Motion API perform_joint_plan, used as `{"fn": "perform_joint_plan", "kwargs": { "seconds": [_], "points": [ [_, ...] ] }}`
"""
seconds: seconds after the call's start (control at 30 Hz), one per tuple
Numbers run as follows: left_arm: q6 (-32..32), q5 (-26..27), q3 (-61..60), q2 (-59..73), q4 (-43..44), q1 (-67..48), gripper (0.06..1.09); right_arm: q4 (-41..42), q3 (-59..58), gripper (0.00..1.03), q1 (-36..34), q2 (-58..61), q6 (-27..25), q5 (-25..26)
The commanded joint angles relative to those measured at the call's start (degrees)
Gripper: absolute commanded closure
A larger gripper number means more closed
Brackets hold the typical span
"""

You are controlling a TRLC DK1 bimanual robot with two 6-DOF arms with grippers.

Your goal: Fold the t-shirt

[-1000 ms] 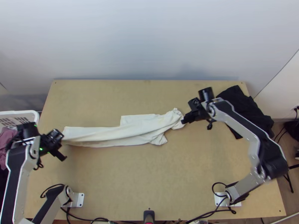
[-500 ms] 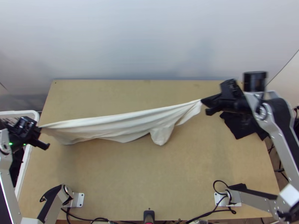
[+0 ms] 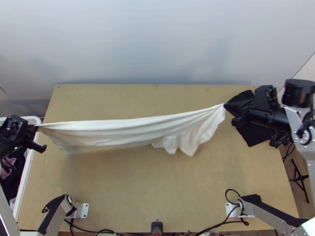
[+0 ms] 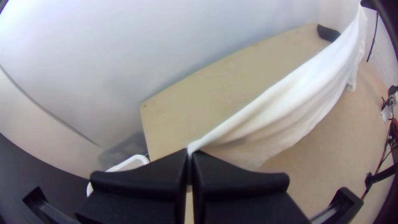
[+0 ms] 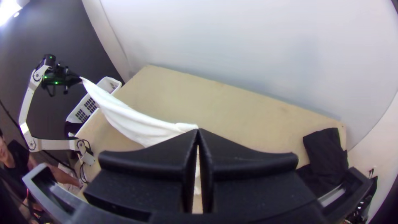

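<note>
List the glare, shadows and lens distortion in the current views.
Top view: a soft shadow on the table beneath the raised white t-shirt, dim patches on the pale wall. Left wrist view: fisheye bowing along the table's far edge, strong brightness on part of the wall. Right wrist view: glare from a bright light, darkened corners.

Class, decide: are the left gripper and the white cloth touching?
Touching. The left wrist view shows it: the left gripper pinches one end of the white cloth between its fingertips.
</note>
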Motion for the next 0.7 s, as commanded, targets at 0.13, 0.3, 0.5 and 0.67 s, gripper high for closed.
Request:
{"fn": "perform_joint_plan", "kwargs": {
  "seconds": [0.13, 0.3, 0.5, 0.67],
  "points": [
    [0.3, -2.5, -11.0, 9.8, 14.5, -7.1, 1.05, 7.6, -10.4, 1.00, 1.5, 9.2, -1.9, 1.4],
    [0.2, -4.7, -13.2, 17.8, 19.1, -8.9, 1.05, 12.2, -10.5, 1.00, 1.1, 17.0, -3.4, 4.0],
    [-0.8, -7.1, -16.3, 23.2, 24.7, -11.8, 1.05, 17.4, -10.5, 1.00, 0.9, 25.7, -3.4, 6.5],
    [-2.1, -8.3, -19.0, 23.9, 26.2, -14.7, 1.04, 17.7, -10.1, 1.00, 2.4, 30.4, -3.2, 6.5]
  ]
}}
